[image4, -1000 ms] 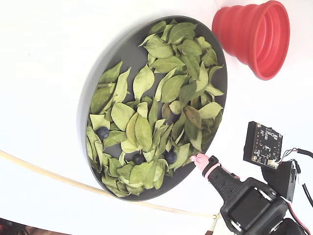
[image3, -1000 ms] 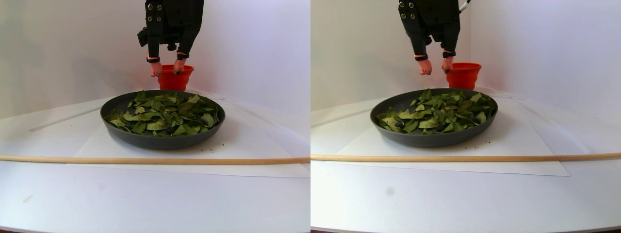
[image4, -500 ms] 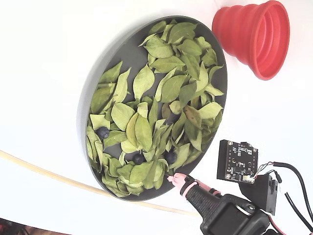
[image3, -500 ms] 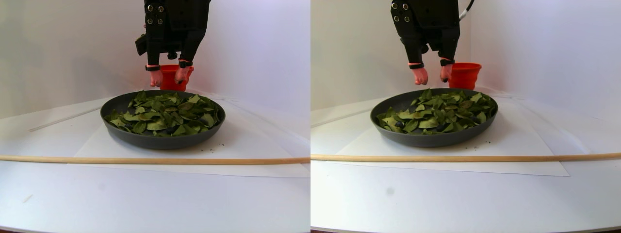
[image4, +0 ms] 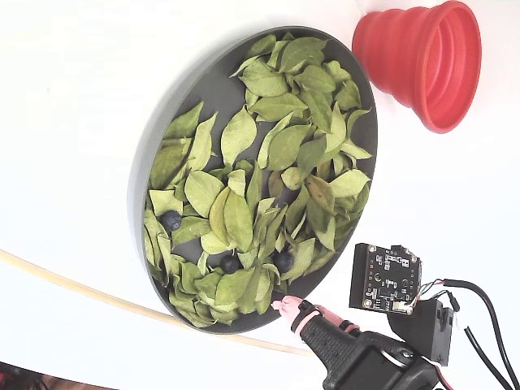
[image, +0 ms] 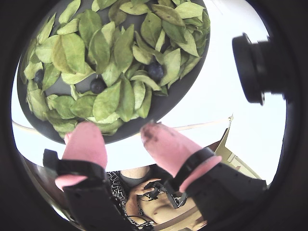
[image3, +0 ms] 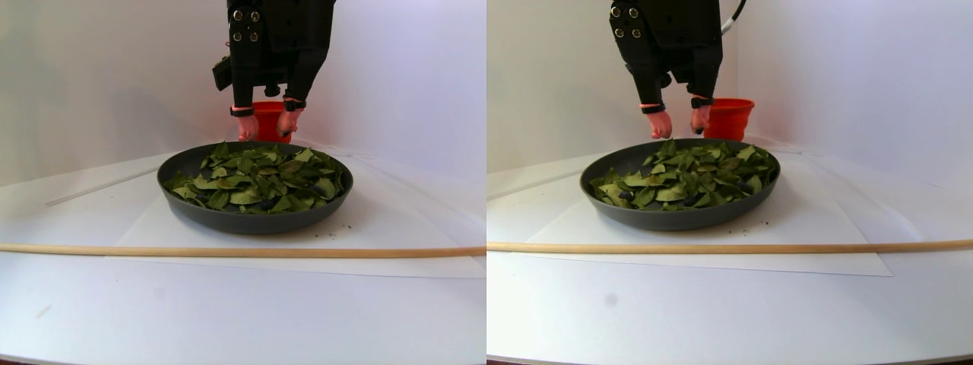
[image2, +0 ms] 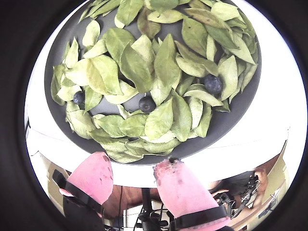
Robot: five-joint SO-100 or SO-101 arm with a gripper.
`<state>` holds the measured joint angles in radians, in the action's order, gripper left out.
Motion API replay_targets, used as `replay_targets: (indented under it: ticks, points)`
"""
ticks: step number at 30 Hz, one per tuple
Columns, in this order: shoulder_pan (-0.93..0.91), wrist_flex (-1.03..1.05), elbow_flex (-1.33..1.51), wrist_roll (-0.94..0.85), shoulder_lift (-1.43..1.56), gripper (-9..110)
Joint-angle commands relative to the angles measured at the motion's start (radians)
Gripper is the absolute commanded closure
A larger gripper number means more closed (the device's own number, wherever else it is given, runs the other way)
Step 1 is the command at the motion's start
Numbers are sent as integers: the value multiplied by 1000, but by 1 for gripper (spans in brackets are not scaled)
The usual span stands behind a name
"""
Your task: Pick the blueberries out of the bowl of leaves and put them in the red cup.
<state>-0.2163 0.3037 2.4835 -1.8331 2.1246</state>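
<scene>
We are hanging our black two-finger gripper (image2: 132,180), its pink-capped fingers (image: 86,144) spread apart and holding nothing, just above the near rim of the wide, shallow dark grey bowl (image4: 171,97), apparently lining up for the next pick. Three small round dark blueberries (image2: 147,104) are lying half-exposed among the dry green oval leaves (image4: 240,134) at this end of the bowl, the middle one sitting closest to our open jaws. The bright red ribbed silicone cup (image4: 422,61) is waiting just beyond the bowl's far edge, mouth open to receive them.
</scene>
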Motion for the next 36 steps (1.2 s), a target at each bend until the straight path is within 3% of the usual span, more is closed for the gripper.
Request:
replay_targets:
  ticks: [1, 36]
  points:
    - [-17, -25, -8, -8, 5, 85]
    - [-25, -282, -32, 17, -319, 85]
